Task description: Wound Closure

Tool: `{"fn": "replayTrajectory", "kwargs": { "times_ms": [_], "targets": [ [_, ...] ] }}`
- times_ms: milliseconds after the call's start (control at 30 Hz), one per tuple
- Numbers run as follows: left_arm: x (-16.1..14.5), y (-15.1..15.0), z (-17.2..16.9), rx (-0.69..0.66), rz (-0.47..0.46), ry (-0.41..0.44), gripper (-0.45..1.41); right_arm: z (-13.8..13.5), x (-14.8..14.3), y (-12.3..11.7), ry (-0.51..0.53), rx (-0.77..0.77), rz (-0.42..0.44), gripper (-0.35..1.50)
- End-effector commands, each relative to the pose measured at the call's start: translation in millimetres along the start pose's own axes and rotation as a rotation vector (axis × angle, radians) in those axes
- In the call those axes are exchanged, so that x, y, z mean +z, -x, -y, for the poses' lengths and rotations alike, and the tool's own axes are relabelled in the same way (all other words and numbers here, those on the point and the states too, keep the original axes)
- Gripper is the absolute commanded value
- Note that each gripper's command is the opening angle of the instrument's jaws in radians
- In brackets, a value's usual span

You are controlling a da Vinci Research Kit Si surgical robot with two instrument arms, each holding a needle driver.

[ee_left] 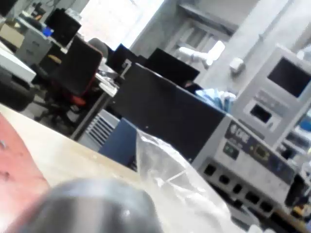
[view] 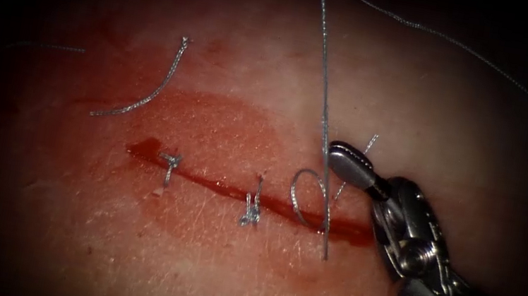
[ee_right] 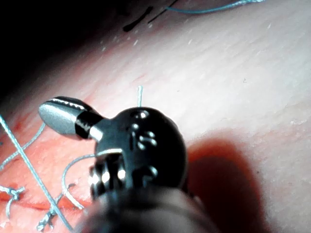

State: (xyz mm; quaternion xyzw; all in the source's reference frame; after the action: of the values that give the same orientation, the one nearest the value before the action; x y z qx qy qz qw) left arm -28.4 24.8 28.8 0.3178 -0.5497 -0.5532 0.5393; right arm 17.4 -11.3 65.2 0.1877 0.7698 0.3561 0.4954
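The tissue (view: 138,256) carries a red cut (view: 215,186) running left to right, with two tied knots (view: 170,161) (view: 251,214) along it. My right tool (view: 346,160) comes in from the right above the cut's right end, jaws shut, and a short thread tail (view: 370,144) crosses them. A long thread (view: 324,86) runs taut from the top edge down to the tissue just below the cut (view: 324,251). A small thread loop (view: 299,193) arches over the cut beside it. In the right wrist view the shut jaws (ee_right: 59,114) sit above the loop (ee_right: 68,170).
A loose cut piece of thread (view: 152,90) lies on the tissue above the cut's left end. Red fluid (view: 210,125) stains the tissue around the cut. Another thread strand (view: 453,42) trails off toward the upper right.
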Motion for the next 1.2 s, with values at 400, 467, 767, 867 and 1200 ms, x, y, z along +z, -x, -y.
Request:
{"fn": "replayTrajectory", "kwargs": {
  "times_ms": [400, 467, 767, 867, 1200],
  "targets": [
    [-2.5, 5.5, 0.4, 0.125, 0.100, 0.069, -0.45, 4.1, 1.2, 3.5, -0.154, 0.085, 0.121, -0.35],
    [-3.1, 5.6, 0.0, 0.171, 0.109, 0.106, -0.45, 5.4, 0.8, 3.2, -0.158, 0.121, 0.132, -0.35],
    [-5.0, 5.1, -2.5, 0.302, 0.141, 0.237, -0.45, 8.4, -2.0, 2.4, -0.140, 0.221, 0.174, -0.35],
    [-5.1, 4.2, -3.2, 0.332, 0.150, 0.255, -0.45, 8.4, -2.5, 2.5, -0.143, 0.244, 0.179, -0.35],
    [-5.6, 3.8, -3.4, 0.345, 0.157, 0.279, -0.45, 9.2, -3.2, 3.7, -0.117, 0.288, 0.205, -0.35]
  ]
}}
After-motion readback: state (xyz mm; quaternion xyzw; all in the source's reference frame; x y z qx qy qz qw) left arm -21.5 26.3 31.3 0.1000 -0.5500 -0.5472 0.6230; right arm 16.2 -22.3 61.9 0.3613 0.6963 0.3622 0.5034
